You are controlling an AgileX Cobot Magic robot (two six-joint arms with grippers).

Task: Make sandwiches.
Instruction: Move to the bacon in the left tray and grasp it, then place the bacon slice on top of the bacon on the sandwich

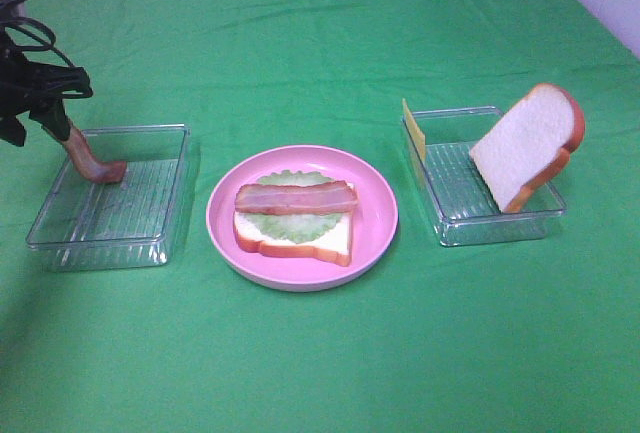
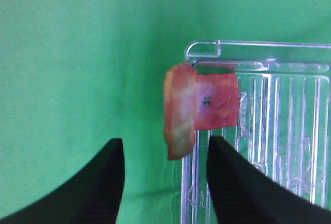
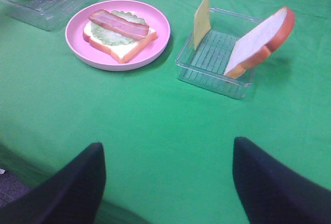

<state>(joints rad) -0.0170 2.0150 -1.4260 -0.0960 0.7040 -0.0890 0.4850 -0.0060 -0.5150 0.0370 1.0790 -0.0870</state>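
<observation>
The green desk [image 1: 320,373] is cut off at its edges, and the left arm is mostly out of the high view. Between the left tray [image 1: 150,213] and right tray [image 1: 460,203], the pink plate [image 1: 375,223] is set with the half-built sandwich [image 1: 300,228], well apart from all fingers. A bread slice [image 1: 525,143] is leaned in the right tray. A bacon strip [image 2: 181,110] is stood in the left tray between the parted left fingers [image 2: 103,182], with a gap on either side. The right fingers [image 3: 67,188] are spread wide, empty. A cheese square [image 1: 413,133] is propped on the right tray's wall.

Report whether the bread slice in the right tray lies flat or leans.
Leaning: the bread slice stands tilted, lower edge inside the clear tray, top overhanging its rim.
</observation>
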